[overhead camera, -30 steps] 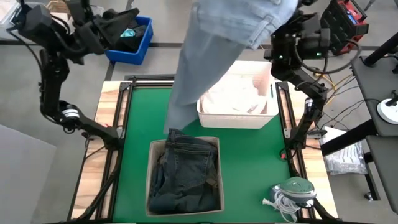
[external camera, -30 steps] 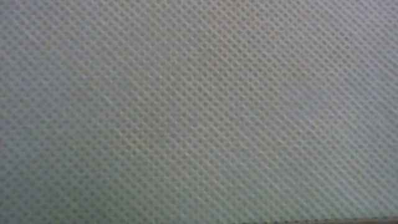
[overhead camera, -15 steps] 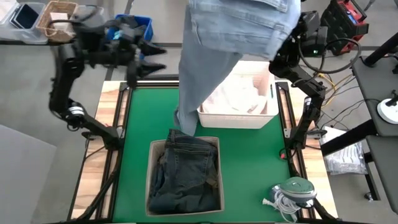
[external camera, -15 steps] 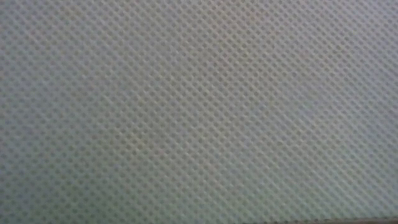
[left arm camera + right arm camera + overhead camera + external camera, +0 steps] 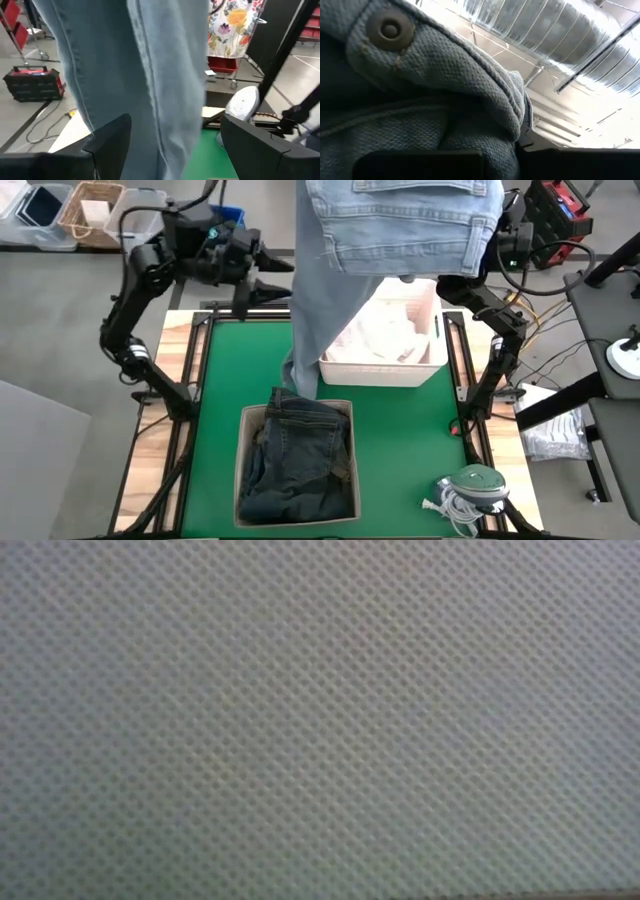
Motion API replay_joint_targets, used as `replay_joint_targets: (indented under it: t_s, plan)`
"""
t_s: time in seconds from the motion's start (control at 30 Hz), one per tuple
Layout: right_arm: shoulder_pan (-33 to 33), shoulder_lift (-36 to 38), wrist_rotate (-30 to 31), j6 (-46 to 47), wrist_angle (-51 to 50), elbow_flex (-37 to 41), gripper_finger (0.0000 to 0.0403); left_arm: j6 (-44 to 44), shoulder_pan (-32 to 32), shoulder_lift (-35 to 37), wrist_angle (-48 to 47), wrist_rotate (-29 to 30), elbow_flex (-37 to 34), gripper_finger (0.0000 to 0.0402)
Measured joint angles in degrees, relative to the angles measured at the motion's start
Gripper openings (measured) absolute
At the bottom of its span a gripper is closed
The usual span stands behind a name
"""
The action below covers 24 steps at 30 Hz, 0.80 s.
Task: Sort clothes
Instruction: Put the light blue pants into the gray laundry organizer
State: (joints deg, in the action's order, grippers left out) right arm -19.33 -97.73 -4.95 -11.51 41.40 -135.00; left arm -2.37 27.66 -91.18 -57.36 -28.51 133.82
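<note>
Right end effector (image 5: 480, 250) gripping waistband of light blue denim jeans (image 5: 330, 290), hung high above white plastic basket (image 5: 385, 370) of pale garments. Left end effector (image 5: 262, 280) spread open beside hanging leg. Dark denim jeans (image 5: 298, 455) already binned, near side of basket. Light jeans not yet placed.

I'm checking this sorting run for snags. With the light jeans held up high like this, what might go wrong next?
The light blue jeans hang from the right gripper by the waistband alone, so they might slip free. Their leg trails down beside the white basket of pale clothes and near the bin of dark denim jeans; it could snag a rim or drop into the wrong one. The open left gripper, closing on the leg, may miss swinging fabric.
</note>
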Motion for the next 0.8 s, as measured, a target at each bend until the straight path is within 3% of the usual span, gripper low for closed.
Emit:
replay_joint_targets:
  t_s: [0.33,0.47,0.6,0.8]
  plan:
    - [0.0,0.0,0.0,0.4,0.0,0.0,0.0013,-1.0,0.2,-5.7,7.3,-1.5,0.0,0.0281]
    - [0.0,0.0,0.0,-0.3,-0.1,0.0,0.0013,-3.1,-0.1,-7.0,8.3,-10.9,-0.1,0.0265]
    - [0.0,0.0,0.1,-1.4,-0.8,0.0,0.0013,-4.8,-0.9,-7.2,8.5,-15.8,0.0,0.0203]
    - [-0.1,-0.1,0.5,-2.3,-2.5,0.0,0.0013,-6.7,-1.7,-7.2,10.0,-15.7,0.0,0.0028]
